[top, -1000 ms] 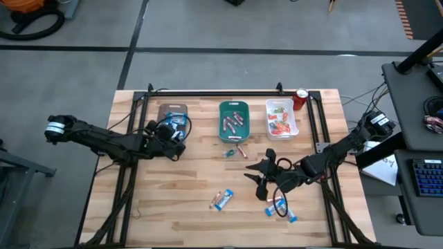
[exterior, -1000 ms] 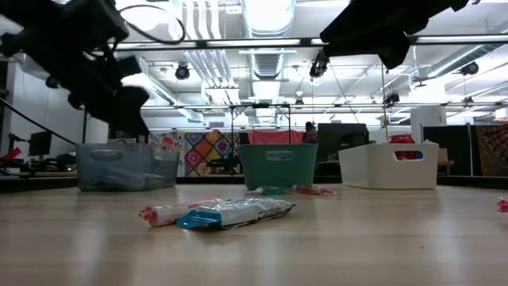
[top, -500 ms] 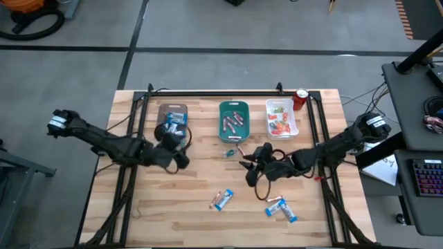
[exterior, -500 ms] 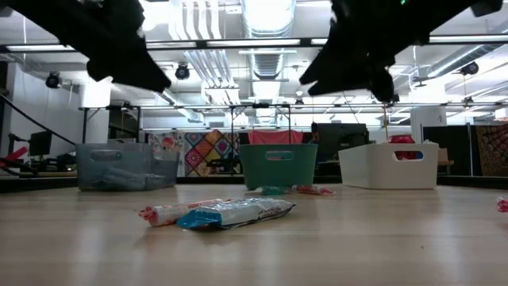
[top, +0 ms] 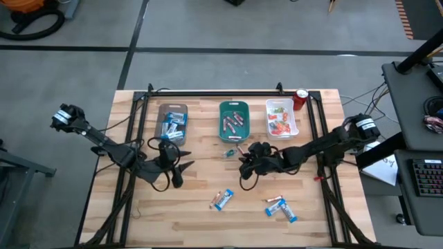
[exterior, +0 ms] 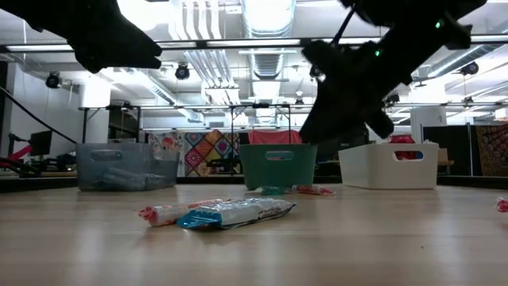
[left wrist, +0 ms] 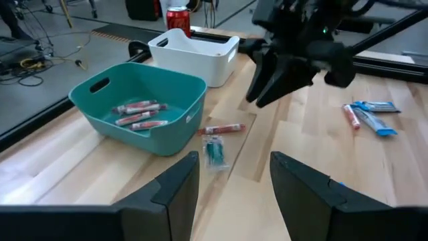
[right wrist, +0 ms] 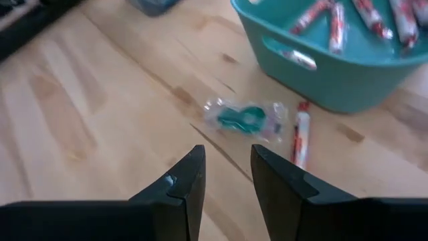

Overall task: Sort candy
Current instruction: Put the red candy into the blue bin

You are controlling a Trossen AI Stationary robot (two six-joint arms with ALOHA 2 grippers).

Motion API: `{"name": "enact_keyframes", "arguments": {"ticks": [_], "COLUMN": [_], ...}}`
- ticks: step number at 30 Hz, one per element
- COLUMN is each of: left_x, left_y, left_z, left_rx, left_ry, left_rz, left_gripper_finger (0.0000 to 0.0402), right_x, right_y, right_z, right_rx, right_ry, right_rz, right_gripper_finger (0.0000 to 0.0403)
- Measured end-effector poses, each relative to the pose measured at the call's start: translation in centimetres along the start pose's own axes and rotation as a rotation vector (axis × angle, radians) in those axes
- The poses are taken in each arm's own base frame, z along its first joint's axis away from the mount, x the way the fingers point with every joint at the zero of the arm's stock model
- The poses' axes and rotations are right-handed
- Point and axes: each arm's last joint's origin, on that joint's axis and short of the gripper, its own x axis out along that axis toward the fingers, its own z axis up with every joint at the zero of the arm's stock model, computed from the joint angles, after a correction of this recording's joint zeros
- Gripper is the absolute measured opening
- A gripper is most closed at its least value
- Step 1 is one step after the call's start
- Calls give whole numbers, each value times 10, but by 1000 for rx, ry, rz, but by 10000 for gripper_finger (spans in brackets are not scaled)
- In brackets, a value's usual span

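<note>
Loose candy lies on the wooden table: a green piece point(top: 228, 153) and a red stick point(top: 241, 150) just before the teal tray point(top: 233, 131), a blue-and-white bar point(top: 221, 200) nearer the front, and two more bars point(top: 280, 207) at the near right. My right gripper point(top: 243, 169) hovers open just near of the green piece point(right wrist: 244, 119) and red stick point(right wrist: 301, 137), with nothing between its fingers. At the table's left my left gripper point(top: 181, 173) stands open and empty, pointing toward the right, near of the brown tray point(top: 172, 111).
The brown tray holds blue-and-white bars, the teal tray point(left wrist: 144, 110) red sticks, and the white tray point(top: 282, 128) small red and green pieces. A red can point(top: 300, 99) stands at the far right. Black frame rails run along the table's left, right and far sides.
My left gripper has drawn back from over the brown tray toward the near edge, rising and swinging round to point right. My right gripper has left the bars at the near right and come down toward the green piece and red stick by the teal tray.
</note>
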Motion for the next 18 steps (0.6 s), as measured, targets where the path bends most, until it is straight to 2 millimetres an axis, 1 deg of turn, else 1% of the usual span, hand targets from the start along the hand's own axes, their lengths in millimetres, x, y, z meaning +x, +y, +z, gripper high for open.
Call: {"name": "enact_keyframes", "arguments": {"ticks": [4,10,18], "left_x": [0,0,0], "left_y": [0,0,0], "left_z": [0,0,0], "left_rx": [0,1,3], "left_ry": [0,0,0], "left_rz": [2,4,5], "left_gripper_finger": [166,166,166], "right_x": [11,33,58], "right_y": [-6,-14,-19], "right_z": [-5,-14,-26], "right_rx": [-7,-78,-137], "right_ry": [49,92,130], "right_rz": [-32,-109,-182], "right_gripper_finger": [112,112,109]}}
